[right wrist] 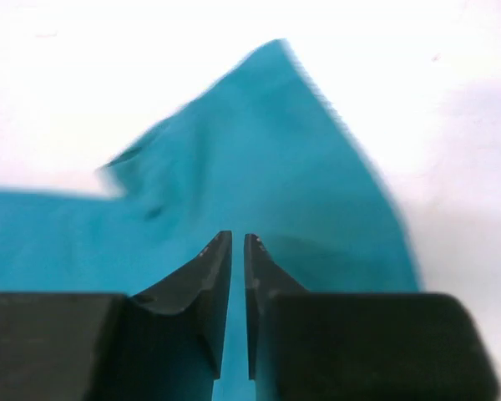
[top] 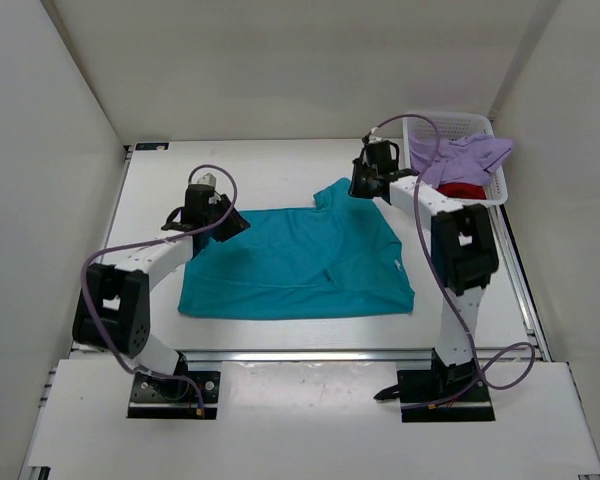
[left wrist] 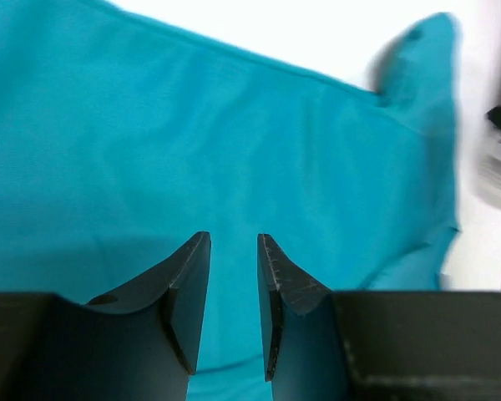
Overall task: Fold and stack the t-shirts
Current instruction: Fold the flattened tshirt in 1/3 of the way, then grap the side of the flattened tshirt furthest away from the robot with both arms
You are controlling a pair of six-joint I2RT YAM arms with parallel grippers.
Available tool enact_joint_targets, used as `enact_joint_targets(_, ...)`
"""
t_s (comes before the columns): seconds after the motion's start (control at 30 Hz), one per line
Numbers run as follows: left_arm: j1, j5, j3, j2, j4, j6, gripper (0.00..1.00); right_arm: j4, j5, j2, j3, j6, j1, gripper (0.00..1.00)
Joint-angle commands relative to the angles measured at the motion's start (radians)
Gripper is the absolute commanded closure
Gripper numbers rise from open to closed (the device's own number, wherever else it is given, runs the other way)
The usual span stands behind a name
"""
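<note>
The teal t-shirt [top: 300, 260] lies spread flat in the middle of the table, one sleeve pointing toward the far side. My left gripper [top: 230, 224] hovers over its far left corner, jaws open with only cloth [left wrist: 192, 125] beneath them [left wrist: 234, 238]. My right gripper [top: 357, 189] is at the far right sleeve [right wrist: 267, 150]. Its jaws [right wrist: 238, 236] stand a narrow slit apart with nothing between them. The lavender t-shirt [top: 465, 158] is draped over the basket, and the red t-shirt [top: 463, 190] shows under it.
The white lattice basket [top: 420, 125] stands at the far right corner, just to the right of my right gripper. White walls enclose the table on three sides. Purple cables loop off both arms.
</note>
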Motion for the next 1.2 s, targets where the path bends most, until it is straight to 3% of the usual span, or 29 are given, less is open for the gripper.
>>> enact_joint_targets(0.0,0.06,0.036,0.042,0.052,-0.01,0.031,0.6,-0.062,-0.051,0.167,0.196,-0.039,-0.065,0.88)
enact_joint_targets(0.2,0.115,0.038,0.122,0.174,-0.033,0.043,0.62,-0.243,-0.092,0.455,0.609,-0.067,-0.085,0.78)
enact_joint_targets(0.37,0.132,0.035,0.149,0.21,-0.037,0.043,0.61,-0.31,-0.099,0.588,0.795,-0.072,-0.082,0.66)
enact_joint_targets(0.63,0.186,-0.004,0.24,0.274,-0.097,0.065,0.62,-0.593,-0.143,0.855,1.293,-0.047,-0.102,0.68)
enact_joint_targets(1.03,0.284,-0.076,0.381,0.332,-0.212,0.131,0.55,-0.639,-0.083,0.812,1.263,-0.067,-0.063,0.68)
enact_joint_targets(1.17,0.304,-0.094,0.415,0.378,-0.22,0.138,0.53,-0.634,-0.1,0.809,1.26,-0.061,-0.072,0.81)
